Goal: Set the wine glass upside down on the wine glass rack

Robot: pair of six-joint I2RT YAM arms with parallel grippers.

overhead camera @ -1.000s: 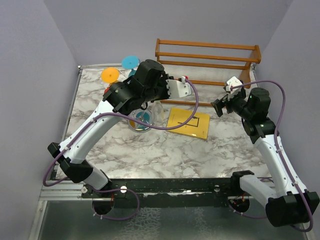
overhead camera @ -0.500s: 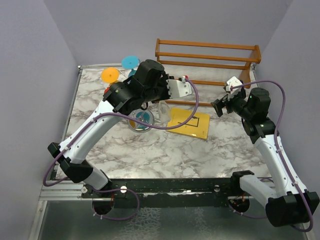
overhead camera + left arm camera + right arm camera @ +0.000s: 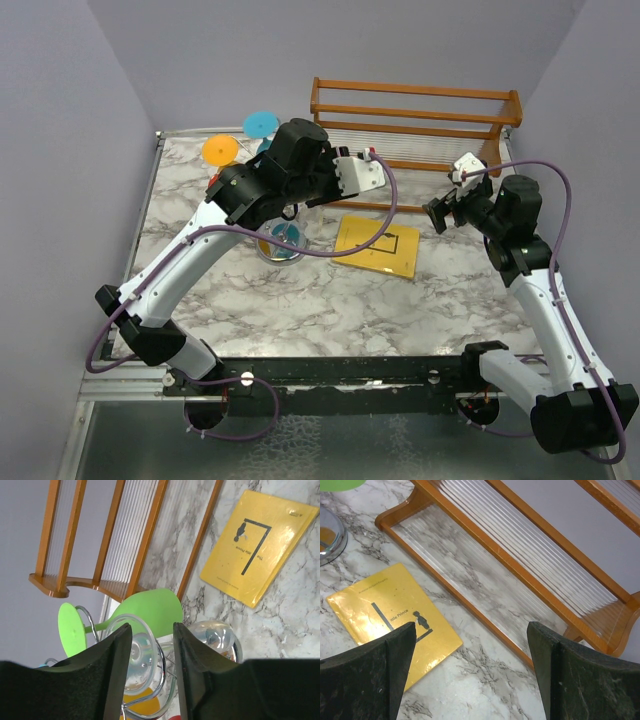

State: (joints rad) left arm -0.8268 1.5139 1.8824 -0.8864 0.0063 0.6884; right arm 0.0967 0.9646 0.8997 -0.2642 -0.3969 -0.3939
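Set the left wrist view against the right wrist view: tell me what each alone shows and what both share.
Only left wrist: the left tool, the wine glass rack's looping wire arms, a green wine glass's stem and foot. Only right wrist: the right tool, wide open. Both: the yellow book, wooden slatted rack, marble table, the rack's shiny base.

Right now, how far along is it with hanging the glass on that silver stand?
Nearly finished, it seems. Done: the clear glass sits among the wire loops of the silver stand, beside a green glass. In hand: the left gripper has its jaws parted around the clear glass, a gap showing on one side. Still to do: draw that arm away without knocking it. The right gripper hangs open and empty.
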